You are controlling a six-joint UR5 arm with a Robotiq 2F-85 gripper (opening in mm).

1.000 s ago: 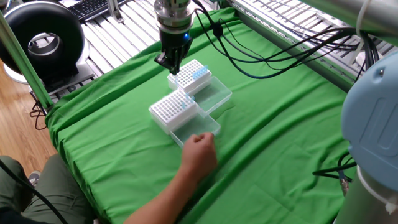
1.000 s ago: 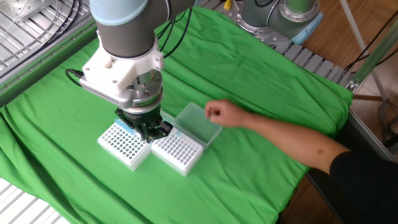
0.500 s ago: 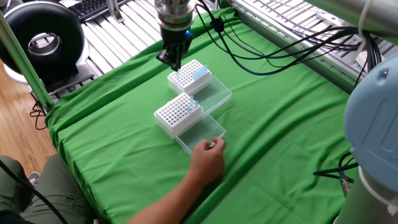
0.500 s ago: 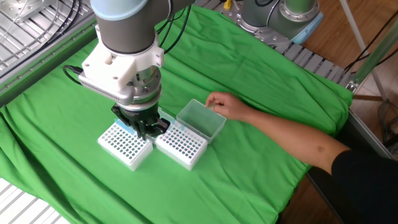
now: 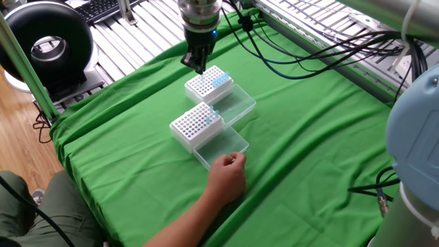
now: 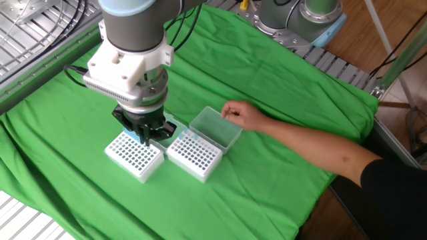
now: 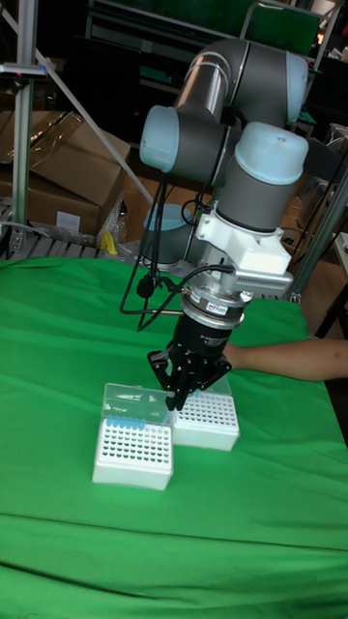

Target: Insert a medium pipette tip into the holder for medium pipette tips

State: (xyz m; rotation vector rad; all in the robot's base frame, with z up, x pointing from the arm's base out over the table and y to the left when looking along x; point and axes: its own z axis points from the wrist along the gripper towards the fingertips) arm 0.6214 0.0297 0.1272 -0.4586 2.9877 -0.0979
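On the green table two white racks sit side by side, lids open. The holder for medium pipette tips runs long toward 2 o'clock, beside a person's hand. The gripper hangs over the other rack; its fingers are closed.

1. Green cloth covers most of the table and hangs wrinkled over the near edge.
2. Black keyboard sits at the far edge, on a slatted metal surface.
3. Black ring-shaped unit stands off the table's corner, beside the keyboard.
4. Black cables trail across the cloth's far side.
5. Cardboard boxes are stacked behind the table.
6. Wood floor shows beside the table.
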